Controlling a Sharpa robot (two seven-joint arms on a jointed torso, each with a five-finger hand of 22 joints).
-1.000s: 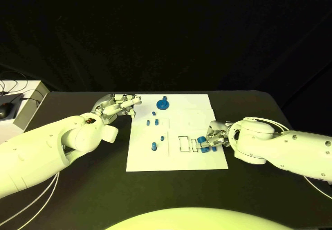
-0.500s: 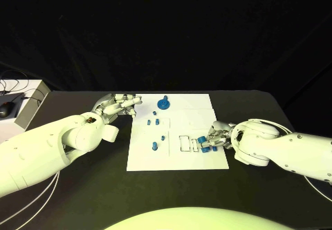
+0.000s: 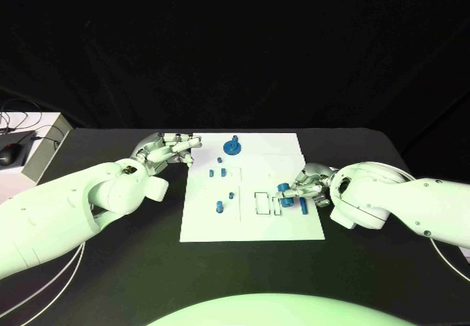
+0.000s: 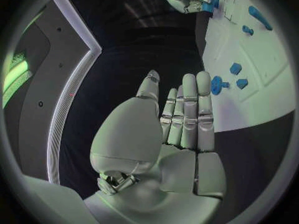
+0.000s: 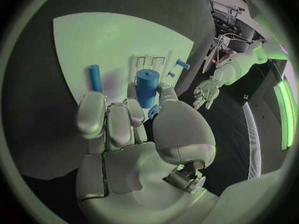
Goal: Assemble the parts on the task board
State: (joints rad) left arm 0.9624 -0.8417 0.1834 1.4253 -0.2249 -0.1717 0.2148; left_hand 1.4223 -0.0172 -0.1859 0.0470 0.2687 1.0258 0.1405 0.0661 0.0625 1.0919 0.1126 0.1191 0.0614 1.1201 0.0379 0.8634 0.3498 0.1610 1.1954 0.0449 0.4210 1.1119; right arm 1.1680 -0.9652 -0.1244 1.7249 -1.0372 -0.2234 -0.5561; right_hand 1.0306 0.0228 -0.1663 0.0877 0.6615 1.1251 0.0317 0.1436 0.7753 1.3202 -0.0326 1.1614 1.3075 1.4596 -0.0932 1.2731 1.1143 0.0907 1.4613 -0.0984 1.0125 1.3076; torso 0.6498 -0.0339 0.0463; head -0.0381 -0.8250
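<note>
The white task board (image 3: 250,224) lies in the middle of the black table. My right hand (image 3: 312,189) is over its right side and pinches a short blue cylinder (image 3: 284,192), which stands upright between thumb and fingers in the right wrist view (image 5: 147,87). A blue rod (image 3: 305,206) lies on the board beside that hand. Rectangular slots (image 3: 261,202) sit just left of the cylinder. My left hand (image 3: 168,149) rests at the board's far left edge, open, with its fingers straight (image 4: 184,117). A round blue part (image 3: 231,147) and small blue pegs (image 3: 217,206) stand on the board.
A white box (image 3: 44,146) with a mouse (image 3: 8,155) and cables sits at the table's left edge. Bare black table surrounds the board in front and to the right.
My right hand has risen and shifted slightly toward the far side with the blue cylinder, leaving the blue rod on the board. The left hand has stayed put.
</note>
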